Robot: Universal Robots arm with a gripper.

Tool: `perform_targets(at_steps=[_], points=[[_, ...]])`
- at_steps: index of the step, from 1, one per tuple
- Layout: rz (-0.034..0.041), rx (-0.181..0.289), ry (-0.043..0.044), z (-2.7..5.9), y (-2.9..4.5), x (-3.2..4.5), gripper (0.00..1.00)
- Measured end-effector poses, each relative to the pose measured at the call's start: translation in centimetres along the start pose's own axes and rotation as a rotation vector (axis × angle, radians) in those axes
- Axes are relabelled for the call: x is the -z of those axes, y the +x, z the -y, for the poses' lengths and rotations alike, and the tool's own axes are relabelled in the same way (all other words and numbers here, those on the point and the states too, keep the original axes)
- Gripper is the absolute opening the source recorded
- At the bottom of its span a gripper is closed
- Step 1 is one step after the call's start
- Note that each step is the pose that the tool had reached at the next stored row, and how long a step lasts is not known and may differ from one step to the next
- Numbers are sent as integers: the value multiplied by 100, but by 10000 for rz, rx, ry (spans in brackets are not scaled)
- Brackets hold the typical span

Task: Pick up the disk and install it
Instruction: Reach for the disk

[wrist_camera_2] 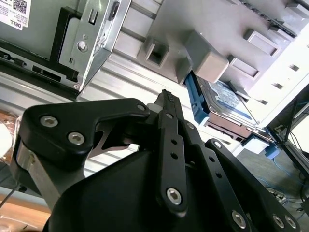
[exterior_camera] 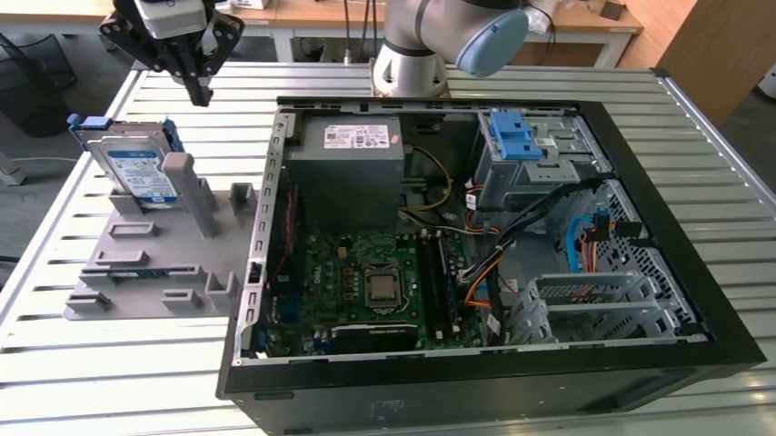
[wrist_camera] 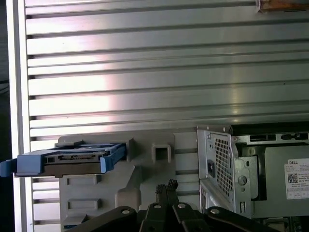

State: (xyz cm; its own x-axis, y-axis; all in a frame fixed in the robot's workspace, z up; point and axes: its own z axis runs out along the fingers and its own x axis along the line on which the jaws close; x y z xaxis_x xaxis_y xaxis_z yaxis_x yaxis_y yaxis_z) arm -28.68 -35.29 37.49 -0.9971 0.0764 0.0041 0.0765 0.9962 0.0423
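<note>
One gripper hangs over the table, fingers pinched together and holding nothing. Near it the disk stands on edge in a grey rack beside the open computer case.

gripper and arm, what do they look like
The gripper is black, with jointed link fingers pinned by silver bolts, below a white-grey wrist block. The arm is a silver-grey tube with a pale blue round joint cap.

The disk in its grey rack
You see it edge-on over the slatted surface, your tool pinched closed, apart from it.
</note>
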Motion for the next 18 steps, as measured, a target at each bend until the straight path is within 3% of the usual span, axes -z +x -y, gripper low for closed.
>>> perform_targets(at_steps=[8,12,18], points=[[0,1,0,3,165,-2,11],[-13,3,0,-51,273,-11,11],[-23,-1,2,-112,518,-34,11]])
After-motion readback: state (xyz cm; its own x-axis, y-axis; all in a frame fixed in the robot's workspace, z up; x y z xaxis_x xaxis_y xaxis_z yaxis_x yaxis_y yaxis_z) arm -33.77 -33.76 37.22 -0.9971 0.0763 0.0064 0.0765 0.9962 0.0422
